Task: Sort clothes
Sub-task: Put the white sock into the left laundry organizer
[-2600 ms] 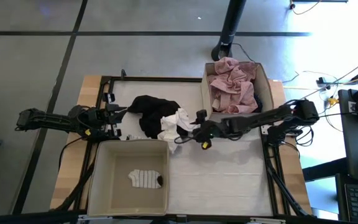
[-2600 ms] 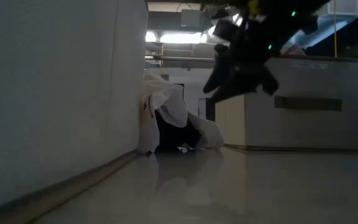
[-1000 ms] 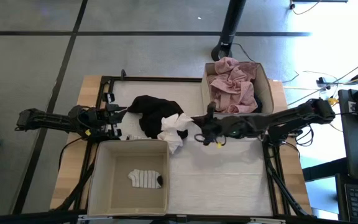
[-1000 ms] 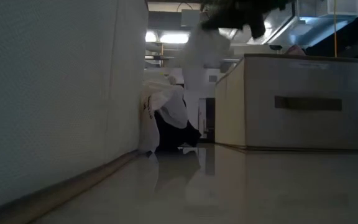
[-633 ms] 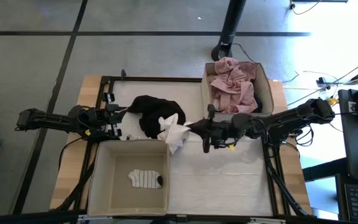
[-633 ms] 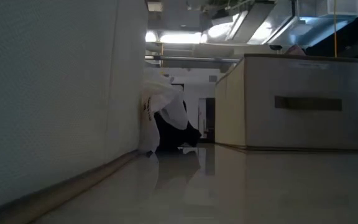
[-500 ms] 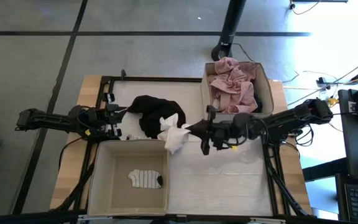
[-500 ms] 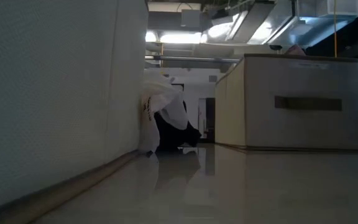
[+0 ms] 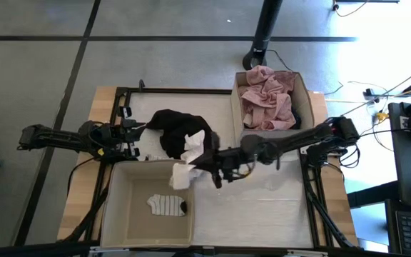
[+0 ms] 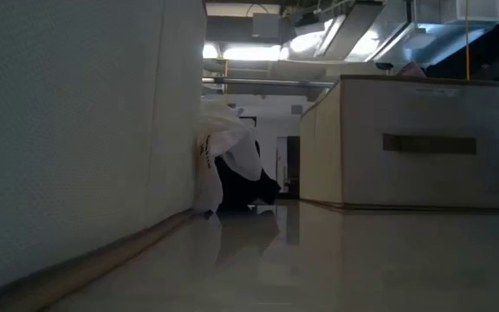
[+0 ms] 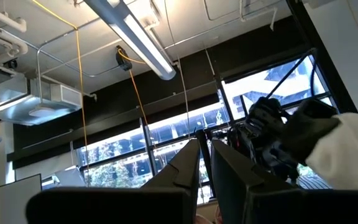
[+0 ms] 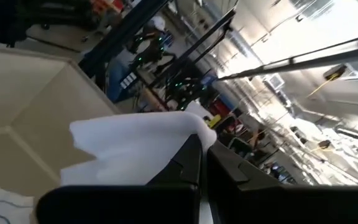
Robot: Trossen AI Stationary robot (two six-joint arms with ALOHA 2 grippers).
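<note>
White piece (image 9: 182, 173) dangling lengthwise from clamped right claw (image 9: 200, 170) over box rim (image 9: 152, 163).

A plain white piece (image 9: 183, 175), a black garment (image 9: 171, 128), a dusty pink garment (image 9: 266, 98), a white-and-black striped piece (image 9: 167, 205) and two beige boxes (image 9: 116, 207).

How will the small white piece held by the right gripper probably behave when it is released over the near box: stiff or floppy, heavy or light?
Probably floppy: the white piece droops in folds from the right gripper. Likely light, since one pinch carries it. It should drop limply into the near box, beside the striped piece.
</note>
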